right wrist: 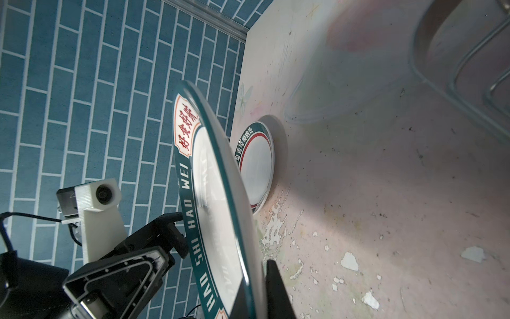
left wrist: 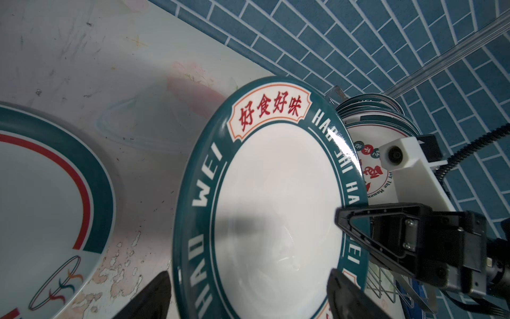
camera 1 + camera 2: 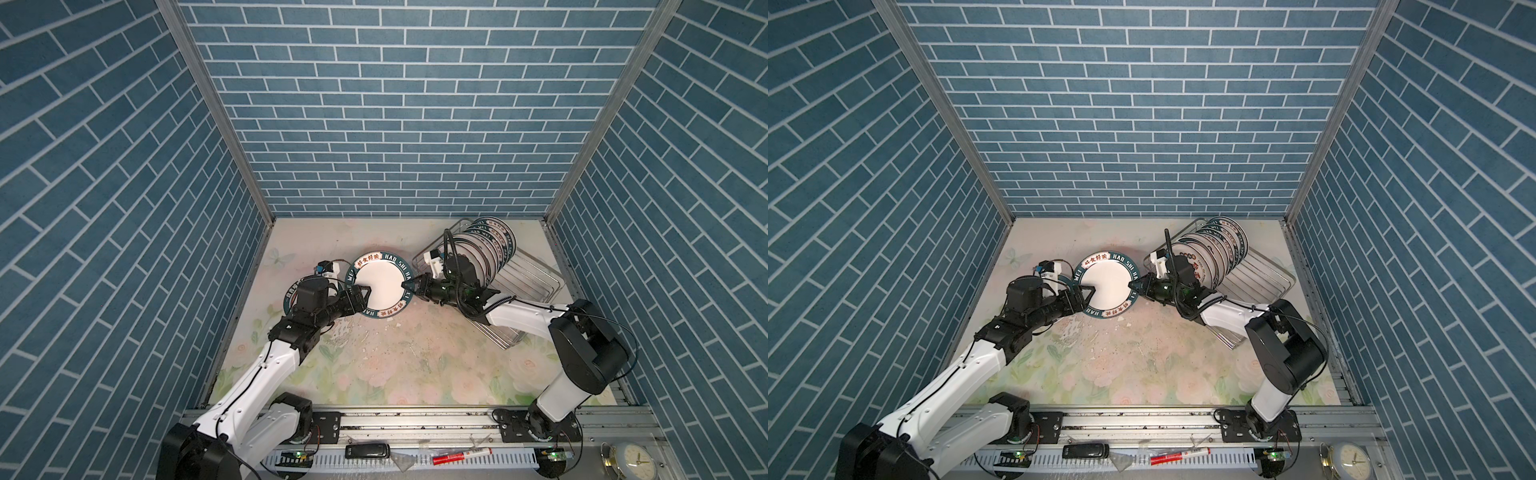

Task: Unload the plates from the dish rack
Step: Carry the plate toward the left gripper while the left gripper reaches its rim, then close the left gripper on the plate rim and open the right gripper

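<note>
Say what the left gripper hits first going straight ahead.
The held plate: its rim sits between the open jaws of the left gripper, while the right gripper pinches the far rim. Gap unclear.

I work in a robotics lab cell dressed as a kitchen corner. The walls [image 3: 374, 104] are blue brick-print sheets on bare aluminium posts [image 3: 216, 116]. My arm bases [image 3: 536, 424] are bolted to an aluminium rail [image 3: 415, 419], fronted by a slotted cable duct [image 3: 332, 462], green-lit circuit boards [image 3: 297, 455], a marker [image 3: 461, 457] and an alarm clock [image 3: 636, 463]. The floral tabletop [image 3: 395, 353] is chipped; a dish rack [image 3: 528, 278] of plates [image 3: 486, 249] supplies the kitchen look.
</note>
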`<state>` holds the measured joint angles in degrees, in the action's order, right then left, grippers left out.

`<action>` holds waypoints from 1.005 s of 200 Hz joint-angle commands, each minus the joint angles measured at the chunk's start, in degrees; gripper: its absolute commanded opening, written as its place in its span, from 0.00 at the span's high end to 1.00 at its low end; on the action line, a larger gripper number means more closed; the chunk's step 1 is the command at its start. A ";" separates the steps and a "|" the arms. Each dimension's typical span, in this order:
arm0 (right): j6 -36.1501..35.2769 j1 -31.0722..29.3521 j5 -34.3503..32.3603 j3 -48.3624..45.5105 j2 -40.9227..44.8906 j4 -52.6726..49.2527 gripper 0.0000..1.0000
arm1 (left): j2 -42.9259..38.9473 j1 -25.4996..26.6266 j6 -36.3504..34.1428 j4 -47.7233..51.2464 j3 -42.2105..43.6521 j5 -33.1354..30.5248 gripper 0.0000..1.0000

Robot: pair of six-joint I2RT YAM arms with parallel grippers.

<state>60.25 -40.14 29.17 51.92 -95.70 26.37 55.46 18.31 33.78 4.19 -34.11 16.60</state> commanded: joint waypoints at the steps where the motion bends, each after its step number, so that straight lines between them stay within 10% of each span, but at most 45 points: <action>1: 2.86 -0.46 1.85 4.25 -0.28 6.32 0.98 | -0.06 0.12 -1.00 -0.27 -0.60 -0.43 0.19; 201: -3.86 -5.75 1.52 8.56 -2.30 1.32 0.70 | -1.57 -5.39 1.05 -1.63 2.02 4.45 0.89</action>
<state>59.66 -43.75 28.77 55.99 -98.85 25.21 53.76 14.06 35.77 2.68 -33.82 19.16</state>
